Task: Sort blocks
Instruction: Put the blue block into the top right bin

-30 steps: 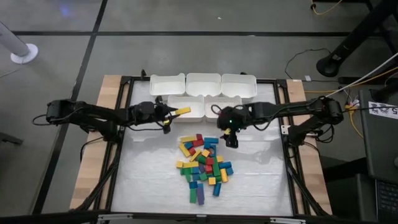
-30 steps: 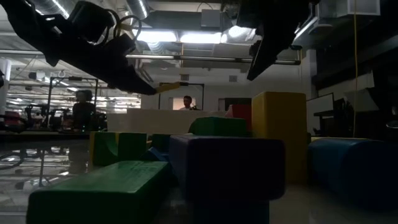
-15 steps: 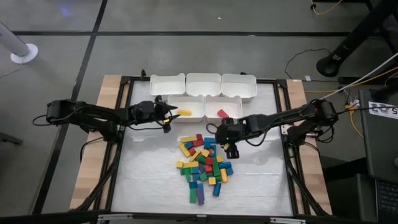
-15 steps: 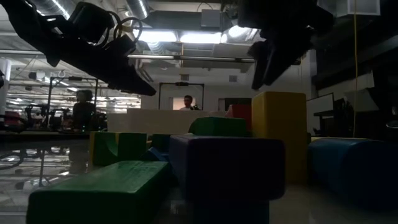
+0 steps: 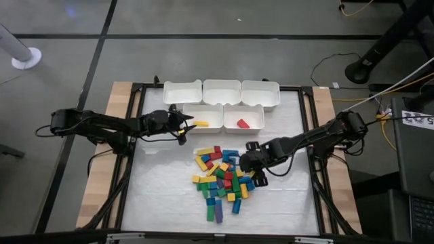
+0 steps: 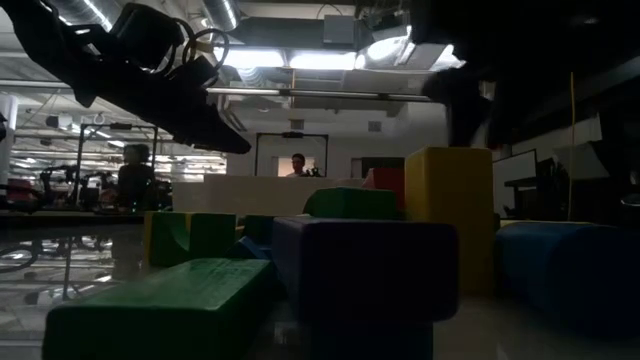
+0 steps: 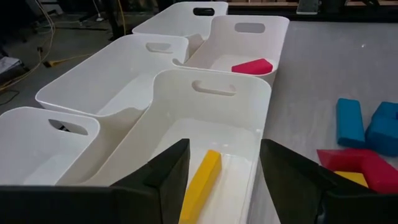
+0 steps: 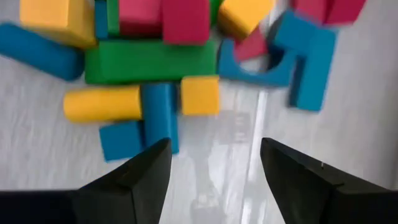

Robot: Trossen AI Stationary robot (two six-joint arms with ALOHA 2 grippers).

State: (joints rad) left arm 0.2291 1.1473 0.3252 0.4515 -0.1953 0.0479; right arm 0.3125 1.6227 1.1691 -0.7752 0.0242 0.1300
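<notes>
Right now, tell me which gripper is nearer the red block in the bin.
Right. The right gripper hangs open over the pile's right edge, just below the bin holding the red block. The left gripper sits open over the neighbouring bin.

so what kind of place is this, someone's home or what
Likely a robotics lab or workshop, not a home: the framed work table carries two arms, cables trail over a concrete floor, and the low view shows industrial ceiling lights and people at desks.

Five white bins sit at the back of the counter — three behind, two in front; a person far behind.
</notes>
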